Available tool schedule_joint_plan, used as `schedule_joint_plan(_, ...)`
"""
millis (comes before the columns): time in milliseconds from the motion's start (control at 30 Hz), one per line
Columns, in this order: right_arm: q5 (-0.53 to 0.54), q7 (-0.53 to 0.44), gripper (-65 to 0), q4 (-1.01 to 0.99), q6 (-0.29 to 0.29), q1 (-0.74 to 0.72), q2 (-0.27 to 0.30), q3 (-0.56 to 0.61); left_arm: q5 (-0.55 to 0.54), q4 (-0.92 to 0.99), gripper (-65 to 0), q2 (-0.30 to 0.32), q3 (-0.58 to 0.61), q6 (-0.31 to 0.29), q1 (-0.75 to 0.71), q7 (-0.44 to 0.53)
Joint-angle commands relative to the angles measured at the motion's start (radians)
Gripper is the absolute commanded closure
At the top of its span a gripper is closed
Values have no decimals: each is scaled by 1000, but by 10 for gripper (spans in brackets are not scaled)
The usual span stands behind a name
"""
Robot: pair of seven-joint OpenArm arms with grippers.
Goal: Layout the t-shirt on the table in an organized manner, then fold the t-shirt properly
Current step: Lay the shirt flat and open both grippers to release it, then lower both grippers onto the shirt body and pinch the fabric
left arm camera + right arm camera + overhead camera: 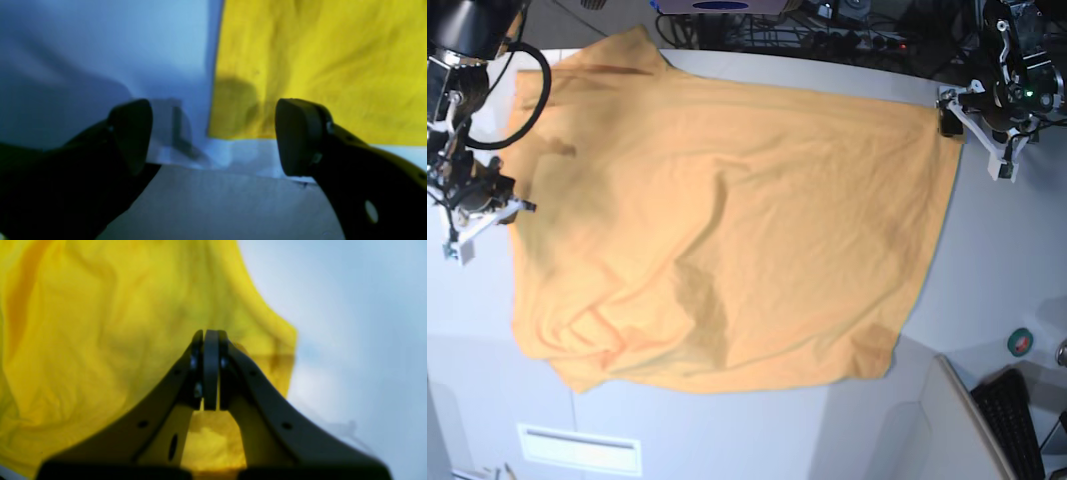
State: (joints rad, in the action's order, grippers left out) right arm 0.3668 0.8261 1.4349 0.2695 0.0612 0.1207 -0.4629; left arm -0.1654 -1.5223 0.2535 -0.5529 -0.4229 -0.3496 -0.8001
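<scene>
Lying spread over the table (987,260), the t-shirt (727,230) had one corner just ahead of the left gripper (213,136), whose jaws stood wide apart, empty. The right gripper (210,336) had its jaws pressed together, with yellow cloth directly beyond its tips.

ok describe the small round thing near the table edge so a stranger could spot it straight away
Start from the big orange-yellow cotton t-shirt spread over the broad white table. Go past its lower corner to the table's edge beside the black keyboard. There sits a small green ring with a red centre, the only round coloured thing there.
</scene>
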Motion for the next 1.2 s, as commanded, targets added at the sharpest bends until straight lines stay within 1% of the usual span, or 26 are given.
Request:
schedule_joint_plan(0, 13, -23, 0, 5, 0, -33, 21, 17, -6, -54, -550, 0, -46, 2, 4, 14)
schedule_joint_plan(67, 11, -23, 0, -32, 0, -68, 32, 59, -6, -139, -540, -35, -111, 2, 2, 14)
schedule_joint_plan(100, 11, -24, 0, -56, 0, -96, 40, 74, -6, -179, -504, -47, -111, 0, 8, 14)
schedule_joint_plan(133, 11, -29, 0, -89, 0, -123, 49, 88, -6, -209, -441, -52, -95, 0, 13, 14)
schedule_joint_plan(167, 10, -44, 0, -139, 0, -153, 61, 105, -6, -226, -334, -52, -54, 0, 28, 14)
schedule_joint_plan(200, 10, -73, 0, -196, -3, -186, 73, 125, -4, -226, -206, -52, 3, 0, 65, 14)
schedule_joint_plan(233, 10, -107, 0, -257, -3, -217, 86, 145, 7, -206, -63, -49, 60, 0, 113, 14)
schedule_joint_plan(267, 10, -139, 0, -309, -5, -242, 96, 161, 7, -168, 0, -49, 96, 0, 157, 14)
schedule_joint_plan(333, 10, -201, 0, -425, -5, -300, 113, 189, 7, -37, 0, -47, 159, 2, 271, 17)
schedule_joint_plan(433, 10, -265, 0, -592, -5, -370, 136, 223, 7, 216, 0, -47, 187, 2, 433, 21)
schedule_joint_plan(500, 10, -307, 0, -682, -5, -403, 152, 244, 8, 360, 0, -47, 189, 3, 518, 52)
schedule_joint_plan(533, 10, -324, 0, -718, -6, -412, 158, 247, 11, 418, 0, -47, 189, 14, 541, 80)
schedule_joint_plan(600, 10, -348, 0, -762, -8, -415, 162, 247, 62, 495, 0, -47, 190, 78, 568, 135)
schedule_joint_plan(633, 10, -354, 0, -771, -14, -415, 165, 246, 99, 513, 0, -49, 195, 101, 571, 160)
schedule_joint_plan(667, 10, -357, 0, -776, -40, -410, 175, 244, 139, 524, 0, -52, 210, 117, 568, 181)
schedule_joint_plan(733, 13, -359, 0, -765, -114, -383, 181, 244, 177, 524, 0, -52, 241, 120, 558, 201)
schedule_joint_plan(867, 18, -357, 0, -665, -204, -309, 179, 244, 180, 487, 0, -52, 248, 120, 513, 204)
schedule_joint_plan(1000, 18, -354, 0, -497, -342, -211, 141, 244, 180, 403, 0, -50, 248, 121, 461, 199)
schedule_joint_plan(1033, 18, -353, 0, -454, -368, -183, 138, 244, 180, 385, 0, -50, 248, 121, 449, 198)
schedule_joint_plan(1100, 18, -344, 0, -354, -402, -131, 127, 250, 183, 340, 0, -49, 247, 121, 419, 198)
schedule_joint_plan(1167, 18, -278, 0, -268, -410, -99, 106, 244, 186, 303, 0, -49, 247, 121, 399, 198)
